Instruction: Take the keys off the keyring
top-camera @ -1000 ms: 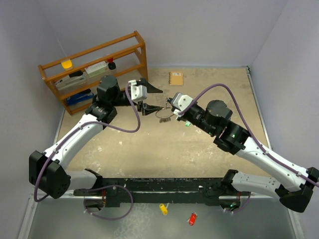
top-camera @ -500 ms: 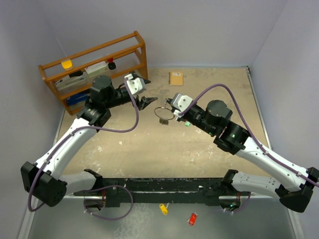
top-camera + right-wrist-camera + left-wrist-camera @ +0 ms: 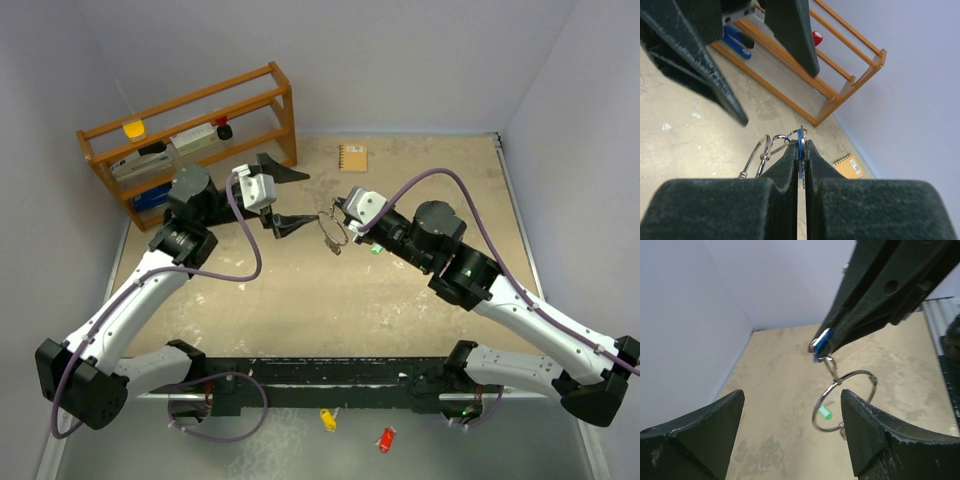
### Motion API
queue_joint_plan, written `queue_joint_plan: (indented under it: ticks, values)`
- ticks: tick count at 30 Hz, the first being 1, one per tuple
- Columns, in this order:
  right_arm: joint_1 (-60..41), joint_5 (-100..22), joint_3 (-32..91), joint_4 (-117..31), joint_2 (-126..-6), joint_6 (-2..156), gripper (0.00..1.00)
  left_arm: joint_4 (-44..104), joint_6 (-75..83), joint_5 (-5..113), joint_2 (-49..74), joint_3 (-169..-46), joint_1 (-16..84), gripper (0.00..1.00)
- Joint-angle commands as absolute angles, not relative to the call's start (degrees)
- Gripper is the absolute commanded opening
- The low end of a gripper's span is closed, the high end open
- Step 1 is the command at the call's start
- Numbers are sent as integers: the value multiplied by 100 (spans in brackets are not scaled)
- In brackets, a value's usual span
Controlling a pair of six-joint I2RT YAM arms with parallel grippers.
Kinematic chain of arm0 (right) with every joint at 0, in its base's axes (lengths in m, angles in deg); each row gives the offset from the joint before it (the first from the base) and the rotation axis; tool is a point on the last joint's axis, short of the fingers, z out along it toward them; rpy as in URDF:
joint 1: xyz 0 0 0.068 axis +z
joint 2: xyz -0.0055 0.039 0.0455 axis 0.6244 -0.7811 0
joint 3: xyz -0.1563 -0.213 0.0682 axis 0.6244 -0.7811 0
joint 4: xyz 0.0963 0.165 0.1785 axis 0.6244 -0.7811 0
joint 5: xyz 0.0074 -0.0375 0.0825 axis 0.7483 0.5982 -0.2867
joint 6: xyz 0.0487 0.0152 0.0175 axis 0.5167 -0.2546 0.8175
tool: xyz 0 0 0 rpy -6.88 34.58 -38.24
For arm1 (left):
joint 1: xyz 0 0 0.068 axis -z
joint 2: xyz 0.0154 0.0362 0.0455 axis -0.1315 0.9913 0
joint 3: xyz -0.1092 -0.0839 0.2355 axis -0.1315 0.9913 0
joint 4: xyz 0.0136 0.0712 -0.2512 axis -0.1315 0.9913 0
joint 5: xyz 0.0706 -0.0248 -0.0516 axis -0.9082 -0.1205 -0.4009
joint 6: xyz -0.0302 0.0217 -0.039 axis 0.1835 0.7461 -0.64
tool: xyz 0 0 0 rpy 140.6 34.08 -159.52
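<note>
Seen from above, the right gripper [image 3: 342,220] sat just right of centre, its jaws pressed together on the blue-tagged key [image 3: 821,346]. From that key the keyring [image 3: 844,399] hung free above the table [image 3: 300,300], with a second key [image 3: 825,413] dangling from its lower arc. The left gripper [image 3: 298,196], left of centre, faced the keyring with its jaws spread wide and touching nothing.

In the left wrist view the keyring lay right of the frame's midline, nearer the right-hand jaw. A good next move would probably be to shift the left gripper until the wire sat centred between its jaws. It could then close on bare wire, clear of the second key. That should steady the keyring while the right gripper worked the blue-tagged key off.
</note>
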State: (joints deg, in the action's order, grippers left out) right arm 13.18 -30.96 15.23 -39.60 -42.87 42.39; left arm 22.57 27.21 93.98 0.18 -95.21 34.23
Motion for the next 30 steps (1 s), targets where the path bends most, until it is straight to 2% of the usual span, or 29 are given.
queue_joint_plan:
  ticks: [1, 18, 25, 30]
  values:
    - [1357, -3151, 1722, -3583, -4189, 4250, 0, 549, 1586, 10716, 328, -9242, 3401, 76]
    - [1377, -3290, 1764, -3564, -4213, 4216, 0, -1594, -168, 10861, 1117, -9122, 3410, 78]
    - [1384, -3312, 1826, -3599, -4228, 4161, 0, -2910, -1142, 10879, 1469, -8907, 3410, 73]
    - [1384, -3279, 1847, -3601, -4191, 4071, 0, -3178, -1358, 10849, 1591, -8861, 3412, 71]
